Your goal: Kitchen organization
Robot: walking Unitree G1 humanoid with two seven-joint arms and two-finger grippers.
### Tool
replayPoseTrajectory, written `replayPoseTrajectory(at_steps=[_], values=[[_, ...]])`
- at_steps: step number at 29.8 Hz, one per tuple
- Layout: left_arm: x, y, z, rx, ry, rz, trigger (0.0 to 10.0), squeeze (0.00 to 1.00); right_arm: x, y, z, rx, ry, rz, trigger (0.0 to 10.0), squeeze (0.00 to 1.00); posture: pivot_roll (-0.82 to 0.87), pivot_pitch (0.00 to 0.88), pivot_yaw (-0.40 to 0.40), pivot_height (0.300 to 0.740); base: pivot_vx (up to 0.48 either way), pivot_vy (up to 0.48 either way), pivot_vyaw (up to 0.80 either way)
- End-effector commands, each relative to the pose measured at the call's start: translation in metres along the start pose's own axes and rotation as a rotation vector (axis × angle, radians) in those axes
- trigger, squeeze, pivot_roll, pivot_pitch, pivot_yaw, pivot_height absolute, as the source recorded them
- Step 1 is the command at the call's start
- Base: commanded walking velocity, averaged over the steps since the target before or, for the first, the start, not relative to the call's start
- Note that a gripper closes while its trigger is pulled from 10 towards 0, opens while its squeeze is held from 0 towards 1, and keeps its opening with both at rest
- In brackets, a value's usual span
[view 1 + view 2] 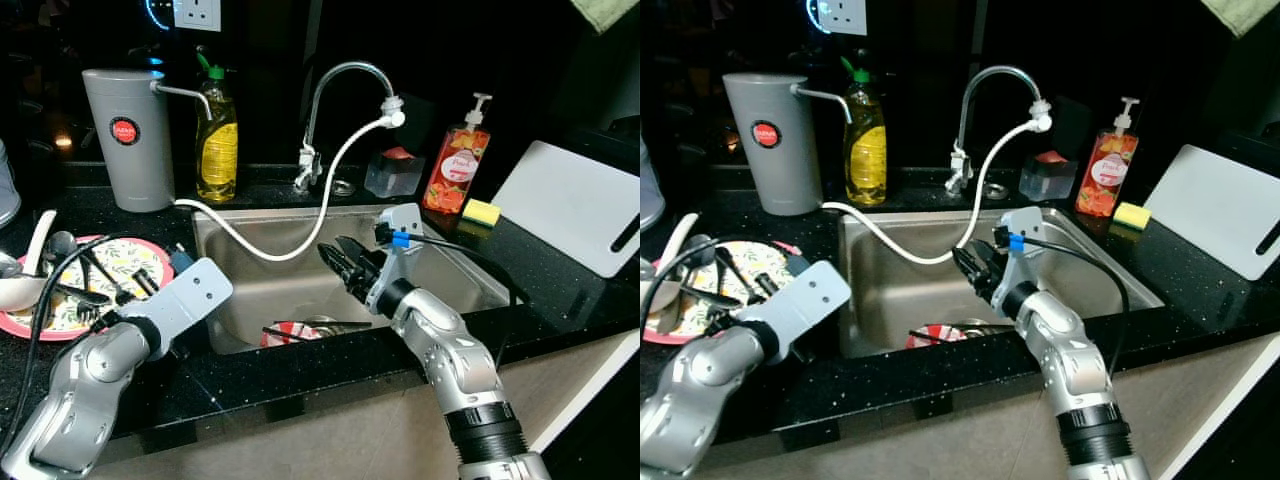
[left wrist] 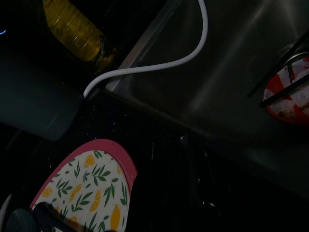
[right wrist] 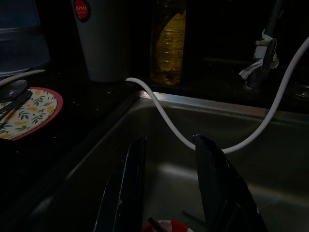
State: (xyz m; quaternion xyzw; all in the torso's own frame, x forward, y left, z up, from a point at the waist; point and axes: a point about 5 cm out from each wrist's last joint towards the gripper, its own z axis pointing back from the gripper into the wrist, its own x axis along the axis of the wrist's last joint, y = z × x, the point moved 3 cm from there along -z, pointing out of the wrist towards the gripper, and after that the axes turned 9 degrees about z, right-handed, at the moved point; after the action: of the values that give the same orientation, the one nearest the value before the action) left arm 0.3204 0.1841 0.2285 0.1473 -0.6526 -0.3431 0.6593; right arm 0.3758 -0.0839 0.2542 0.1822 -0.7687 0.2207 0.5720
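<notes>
**Right hand poised over the sink, left arm at the plate**

A steel sink [image 1: 260, 285] sits at the centre of the frame, sunk into a black speckled surface [image 1: 300, 370]. The right hand [image 1: 340, 262] hangs above the basin just right of centre, its two black fingers [image 3: 128, 188] parted and grasping nothing; the right wrist view shows a clear gap between them. Below it, at the lower middle of the basin, lies a red-rimmed dish [image 1: 290, 333] with dark chopsticks [image 1: 320, 326] lying across it.

At the lower left of the frame the left arm reaches toward a pink-rimmed plate [image 1: 150, 255] printed with lemons and leaves. The plate lies on the surface left of the sink and carries a white ladle [image 1: 30, 275] and dark utensils [image 1: 95, 285]. The left hand itself is hidden behind its silver wrist housing, so I cannot tell whether it is released or clenched.

A white hose [image 1: 300, 225] runs from the tip of the chrome tap [image 1: 345, 85] at the upper middle, sags over the basin and ends at a grey dispenser [image 1: 125, 135] at the upper left. Just right of the dispenser stands a yellow liquid bottle [image 1: 217, 135]. At the upper right are a red soap pump bottle [image 1: 457, 165], a yellow sponge [image 1: 481, 212] and a white cutting board [image 1: 575, 205] propped at an angle.
</notes>
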Motion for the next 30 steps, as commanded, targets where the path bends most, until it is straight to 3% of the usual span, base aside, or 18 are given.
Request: replayPoseTrajectory(at_steps=[1,30], values=[[-0.0038,-0.0132,-0.0006,-0.040,0.015,0.016,10.0,0.00,0.0028,-0.0026,0.0018,-0.004,-0.004,0.010,10.0,0.00,0.11,0.043,-0.142,0.740,0.000,0.000,0.00],[-0.0011,-0.0139,0.0007,-0.040,0.013,0.016,10.0,0.00,0.0026,-0.0052,0.0027,-0.014,0.006,0.017,10.0,0.00,0.09,0.047,-0.135,0.740,0.000,0.000,0.00]])
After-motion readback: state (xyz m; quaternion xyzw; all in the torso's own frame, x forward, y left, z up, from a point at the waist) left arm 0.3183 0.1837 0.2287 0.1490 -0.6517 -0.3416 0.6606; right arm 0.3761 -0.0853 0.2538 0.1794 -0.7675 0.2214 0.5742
